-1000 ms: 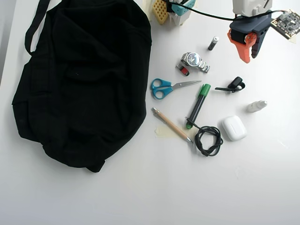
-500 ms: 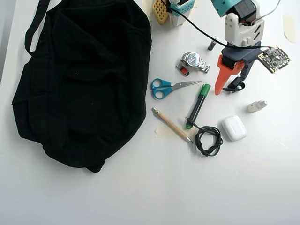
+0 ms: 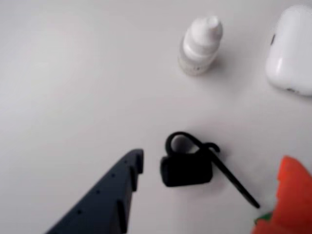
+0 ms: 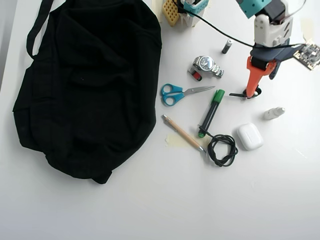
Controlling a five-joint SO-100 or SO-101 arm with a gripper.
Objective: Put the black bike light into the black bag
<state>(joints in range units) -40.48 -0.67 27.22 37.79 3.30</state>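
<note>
The black bike light (image 3: 186,169) lies on the white table, a chunky block with a loop on top and a thin strap tail to the right. In the overhead view its tail (image 4: 238,94) shows beside the orange finger. My gripper (image 3: 212,161) is open, and the light lies between its jaws. The dark blue finger (image 3: 122,180) is to the light's left and the orange finger (image 3: 292,195) to its right, neither touching it. The gripper (image 4: 252,91) stands at the right of the overhead view. The black bag (image 4: 85,85) lies flat at the far left.
A white dropper bottle (image 3: 200,41) and a white earbud case (image 3: 292,48) lie just beyond the light. In the overhead view a watch (image 4: 207,65), blue scissors (image 4: 175,93), green marker (image 4: 211,111), pencil (image 4: 181,132) and coiled cable (image 4: 222,149) lie between gripper and bag.
</note>
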